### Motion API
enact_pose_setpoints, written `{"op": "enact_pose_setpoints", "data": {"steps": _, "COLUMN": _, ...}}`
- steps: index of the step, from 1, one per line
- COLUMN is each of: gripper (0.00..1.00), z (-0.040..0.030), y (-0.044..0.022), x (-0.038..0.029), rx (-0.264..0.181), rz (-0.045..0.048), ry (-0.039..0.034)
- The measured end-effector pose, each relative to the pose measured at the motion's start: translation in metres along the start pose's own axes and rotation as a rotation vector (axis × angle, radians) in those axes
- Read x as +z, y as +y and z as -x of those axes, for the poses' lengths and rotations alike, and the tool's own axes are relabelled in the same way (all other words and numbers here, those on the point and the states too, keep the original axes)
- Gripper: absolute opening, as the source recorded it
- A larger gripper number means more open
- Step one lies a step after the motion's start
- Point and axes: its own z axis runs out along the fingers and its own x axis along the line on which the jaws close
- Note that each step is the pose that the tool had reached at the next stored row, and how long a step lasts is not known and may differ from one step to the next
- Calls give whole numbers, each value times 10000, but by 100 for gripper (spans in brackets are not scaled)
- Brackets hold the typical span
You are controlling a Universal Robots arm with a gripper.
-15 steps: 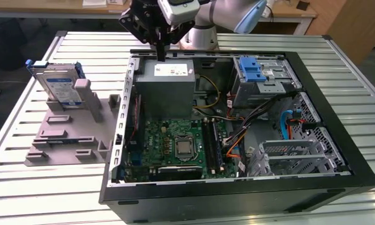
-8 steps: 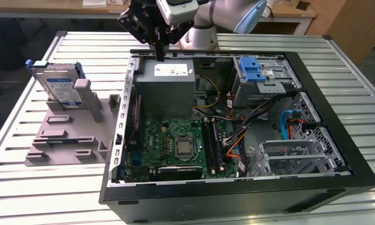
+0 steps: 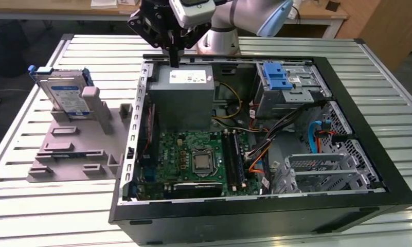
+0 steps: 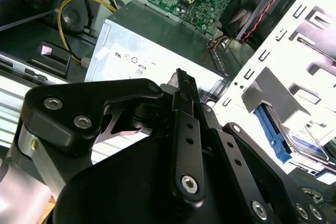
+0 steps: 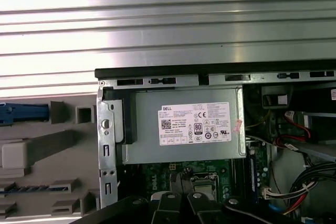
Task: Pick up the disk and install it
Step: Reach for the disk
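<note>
the end effector (image 3: 173,60) hangs over the twelve o'clock edge of the open computer case (image 3: 261,206) in the exterior view, just above the grey power supply box (image 3: 181,98). its fingers look pressed together with nothing between them, and in the second wrist view the closed end effector (image 4: 181,77) points down at that same box. the disk (image 3: 65,95) is well apart from it, at about nine o'clock from the case, standing on edge in a grey fixture (image 3: 75,149) on the slatted tabletop (image 3: 41,216), with its blue bracket showing along the top and side. the drive cage (image 3: 303,93) sits inside the case toward four o'clock and looks unfilled, so i judge the pick-up as not yet begun. the disk should handle as a stiff, dense slab, fairly heavy for its size, with smooth metal faces that could slip and insides that would not tolerate a knock. the plastic bracket probably flexes. the safest hold seems to be across the two flat faces near the upper end, which stands clear of the fixture.
</note>
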Motion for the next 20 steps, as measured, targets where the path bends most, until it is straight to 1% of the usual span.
{"op": "enact_pose_setpoints", "data": {"steps": 20, "gripper": 11, "z": -94, "y": -8, "x": 9, "rx": 1, "rz": -1, "ry": 9}}
